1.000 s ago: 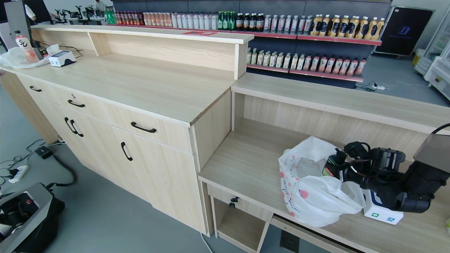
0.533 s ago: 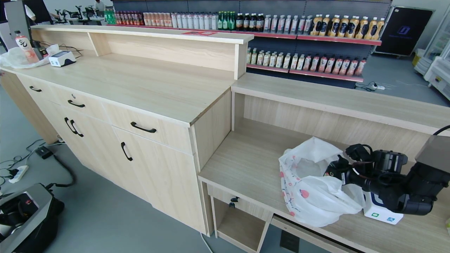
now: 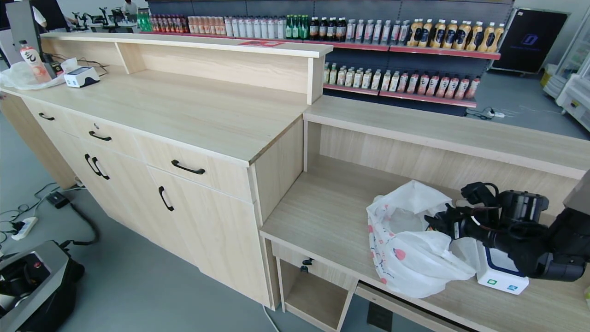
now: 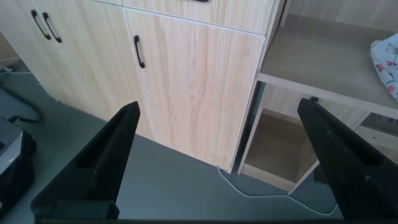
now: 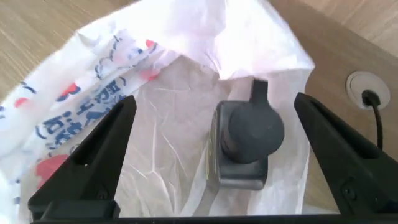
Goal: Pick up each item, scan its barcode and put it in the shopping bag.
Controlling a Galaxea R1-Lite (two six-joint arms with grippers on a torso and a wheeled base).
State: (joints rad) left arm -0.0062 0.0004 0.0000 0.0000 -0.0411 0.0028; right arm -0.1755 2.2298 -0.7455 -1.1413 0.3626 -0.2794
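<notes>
Right hand [image 5: 214,99], jaws wide and empty, hovers over the bag [image 3: 410,263] on the bench [image 3: 322,216]. One dark item [image 5: 249,143] lies inside, but it cannot be judged done. The scanner [image 3: 500,276] sits at the bag's 3 o'clock. Left hand [image 4: 217,106] is open and empty. Whether items remain cannot be told.

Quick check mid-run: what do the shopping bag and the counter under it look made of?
The shopping bag looks like thin plastic film, white with red and blue print: it crumples in fine creases and light shows through its wall. The counter looks like pale wood-grain laminate or veneer board, matt, with straight even grain; which one, I cannot tell.
</notes>
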